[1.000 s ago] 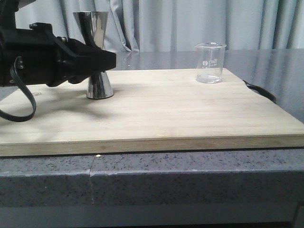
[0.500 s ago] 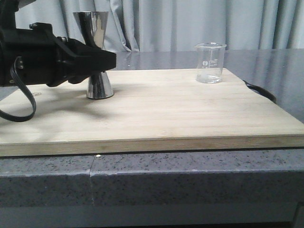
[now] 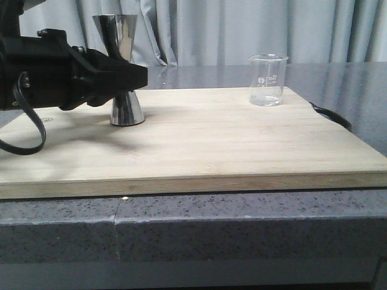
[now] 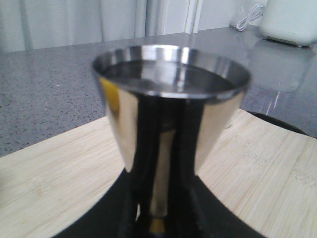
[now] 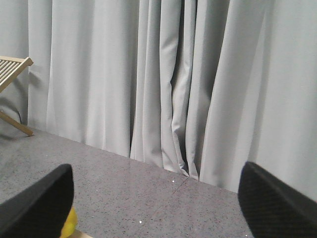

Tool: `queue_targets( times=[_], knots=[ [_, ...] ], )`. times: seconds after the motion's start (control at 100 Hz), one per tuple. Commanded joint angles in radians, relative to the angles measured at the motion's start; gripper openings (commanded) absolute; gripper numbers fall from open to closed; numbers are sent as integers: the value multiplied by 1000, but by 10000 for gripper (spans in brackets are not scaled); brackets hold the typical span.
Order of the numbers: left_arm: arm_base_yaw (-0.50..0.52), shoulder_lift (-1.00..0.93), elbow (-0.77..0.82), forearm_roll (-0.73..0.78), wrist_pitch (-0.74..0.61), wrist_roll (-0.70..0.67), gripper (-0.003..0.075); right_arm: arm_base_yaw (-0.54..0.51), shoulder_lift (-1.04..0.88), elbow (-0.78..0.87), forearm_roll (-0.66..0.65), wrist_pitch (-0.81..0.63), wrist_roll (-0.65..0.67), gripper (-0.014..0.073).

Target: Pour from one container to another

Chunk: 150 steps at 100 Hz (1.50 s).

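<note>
- Two vessels stand on a pale wooden board (image 3: 199, 145): a small clear glass beaker (image 3: 267, 80) at about two o'clock, near the far right corner, upright and seemingly empty, and a shiny metal jigger (image 3: 124, 72) at about ten o'clock, well apart from it.
- Faint printed marks show on the beaker; nothing touches it.
- Left gripper (image 3: 136, 77) reaches in level from nine o'clock, its black fingers at the jigger's narrow waist. In the left wrist view the jigger (image 4: 171, 124) fills the frame, with dark fingers (image 4: 190, 208) on either side of its stem; whether they actually press on it, I cannot tell.
- Judged step: keeping the left gripper at the standing jigger. Next move likely calls for opening the left gripper and leaving the jigger standing where it is.
- Right gripper (image 5: 153, 198) shows only in its own wrist view, spread wide and holding nothing, facing grey curtains (image 5: 163, 79).
</note>
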Motion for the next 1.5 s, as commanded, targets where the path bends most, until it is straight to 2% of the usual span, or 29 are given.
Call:
queue_targets(
  times=[0.0, 0.69, 0.89, 1.1, 1.19, 1.49],
  knots=[
    [2, -31, -20, -31, -62, -2, 108, 2, -25, -25, -5, -84, -2, 609],
    [2, -31, -20, -5, -78, -2, 114, 2, -25, -25, -5, -84, -2, 609],
    [2, -31, -20, -5, -78, -6, 252, 2, -25, -25, -5, -84, -2, 609],
    [2, -31, -20, -5, -78, -6, 258, 2, -25, -25, -5, -84, -2, 609],
    [2, -31, -20, -5, -80, -6, 292, 2, -25, -25, -5, -84, -2, 609],
    [2, -31, -20, -27, -80, -6, 510, 2, -25, -25, -5, -84, -2, 609]
  ],
)
